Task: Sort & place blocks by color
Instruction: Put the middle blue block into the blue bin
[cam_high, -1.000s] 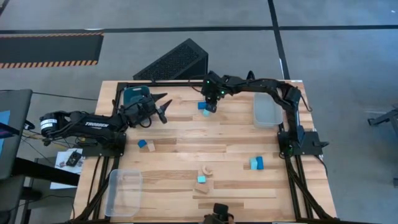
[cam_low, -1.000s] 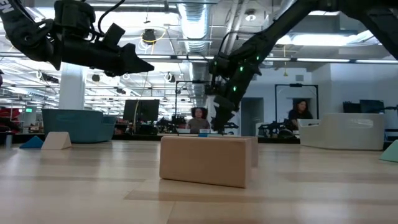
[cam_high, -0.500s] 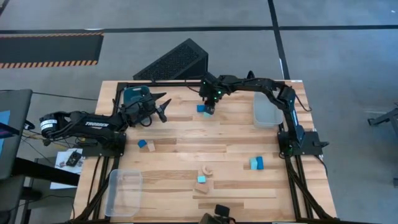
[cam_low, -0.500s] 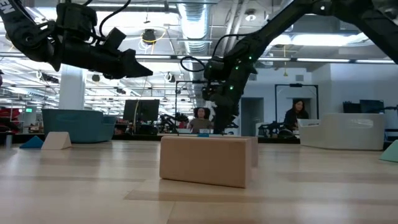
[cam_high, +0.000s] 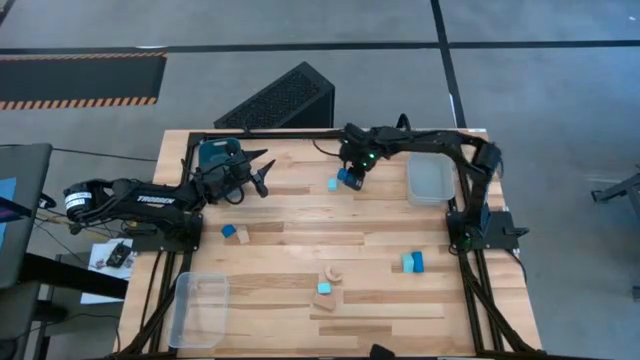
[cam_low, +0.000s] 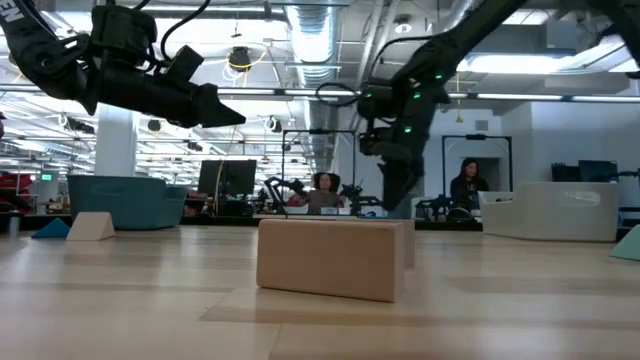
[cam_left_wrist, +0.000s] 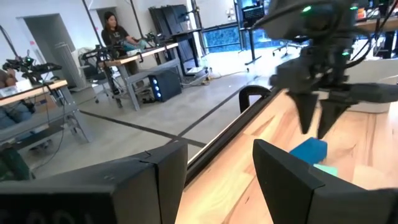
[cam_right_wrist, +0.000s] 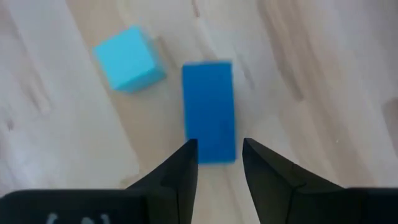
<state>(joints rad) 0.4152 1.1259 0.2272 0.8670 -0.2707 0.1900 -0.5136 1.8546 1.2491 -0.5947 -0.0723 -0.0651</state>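
At one end of the dark blue block (cam_right_wrist: 208, 112), the right gripper (cam_right_wrist: 219, 163) holds its fingers closed across the block's narrow width. That block lies flat on the table (cam_high: 300, 215), just beside a light cyan cube (cam_right_wrist: 129, 58) and near the clear bin (cam_high: 430, 178). It looks rigid, light and smooth-faced, so pinching across its long sides seems safest. Near the teal bin (cam_high: 213, 152), the left gripper (cam_high: 262, 176) waits, fingers spread.
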